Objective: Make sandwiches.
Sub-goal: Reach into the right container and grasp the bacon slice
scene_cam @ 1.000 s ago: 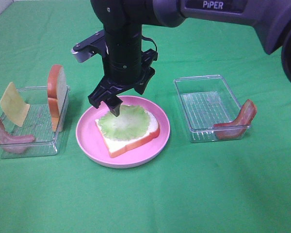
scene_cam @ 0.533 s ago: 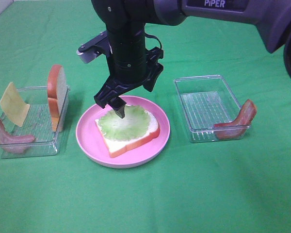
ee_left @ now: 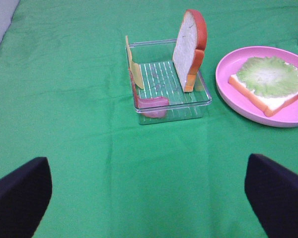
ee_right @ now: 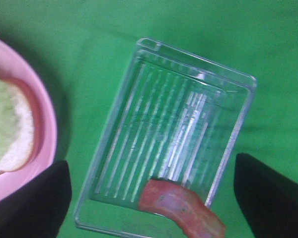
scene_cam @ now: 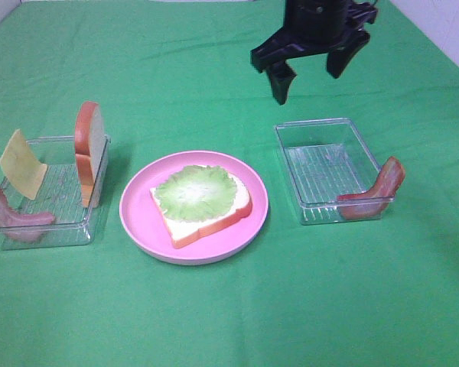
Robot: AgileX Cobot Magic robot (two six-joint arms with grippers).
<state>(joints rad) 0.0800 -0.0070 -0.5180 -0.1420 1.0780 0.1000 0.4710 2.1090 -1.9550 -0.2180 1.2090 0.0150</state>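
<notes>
The sandwich (scene_cam: pixel 203 205) lies on the pink plate (scene_cam: pixel 138 222): one white bread slice with a pale green lettuce leaf (scene_cam: pixel 196 191) on top. It also shows in the left wrist view as the sandwich (ee_left: pixel 268 82). My right gripper (scene_cam: pixel 310 76) hangs open and empty in the air behind the right clear tray (scene_cam: pixel 321 130). In the right wrist view the right gripper (ee_right: pixel 151 198) looks down on that tray and its bacon strip (ee_right: pixel 181 208). The left gripper (ee_left: pixel 149 196) is open and empty, high over the cloth, short of the left tray (ee_left: pixel 169 101).
The left tray (scene_cam: pixel 61 229) holds an upright bread slice (scene_cam: pixel 90 149), a yellow cheese slice (scene_cam: pixel 21 164) and a bacon strip (scene_cam: pixel 11 215). A bacon strip (scene_cam: pixel 375 193) leans in the right tray's near corner. Green cloth covers the table.
The right gripper has risen off the lettuce on the plate and swung to the back right, above the right tray. The lettuce stays on the bread.
</notes>
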